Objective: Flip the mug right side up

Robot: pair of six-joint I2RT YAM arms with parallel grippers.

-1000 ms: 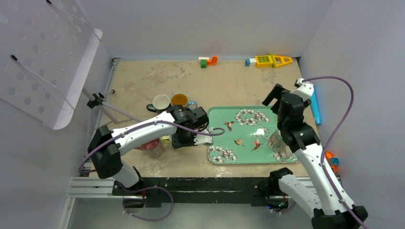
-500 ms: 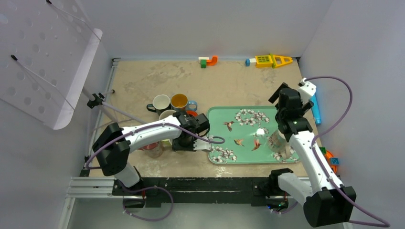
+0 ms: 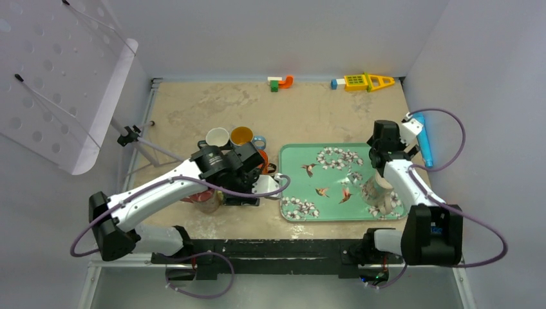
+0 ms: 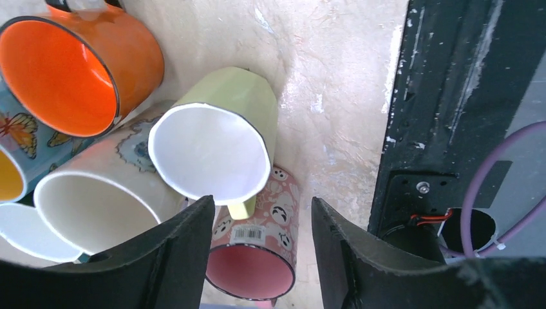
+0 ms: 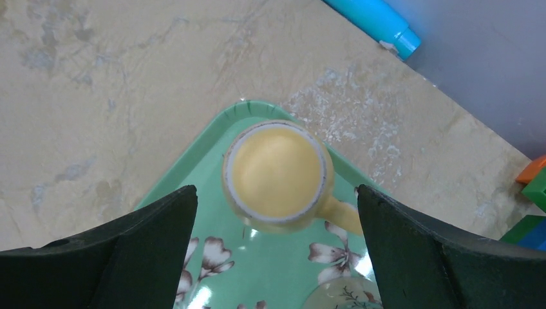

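right gripper (image 5: 275, 190): jaws spread fully wide, nothing held. It hangs over the yellow mug (image 5: 277, 174), with 1 finger on either side of it in the wrist view and no contact. The mug looks base-up and sits on the right part of the green tray (image 3: 293, 158), close to the tray's right edge, handle sticking out sideways. A clear glass piece (image 3: 381, 207) stands just near of it on the same tray. A blue cylinder (image 5: 373, 19) lies off the tray at the far right of the table (image 3: 212, 109).

left gripper (image 4: 263, 206): jaws parted partway, empty. Below it, left of the tray, is a tight cluster of mugs with their mouths toward the wrist camera. The light green mug (image 4: 244, 96), white inside, touches the pink mug (image 4: 257, 257), which has a barcode label, and the cream mug (image 4: 96, 199). The orange mug (image 4: 71, 71) and the blue butterfly mug (image 4: 16, 138) sit beside those. The light green mug's handle shows in the gap between the fingers. No finger touches any mug that I can see.
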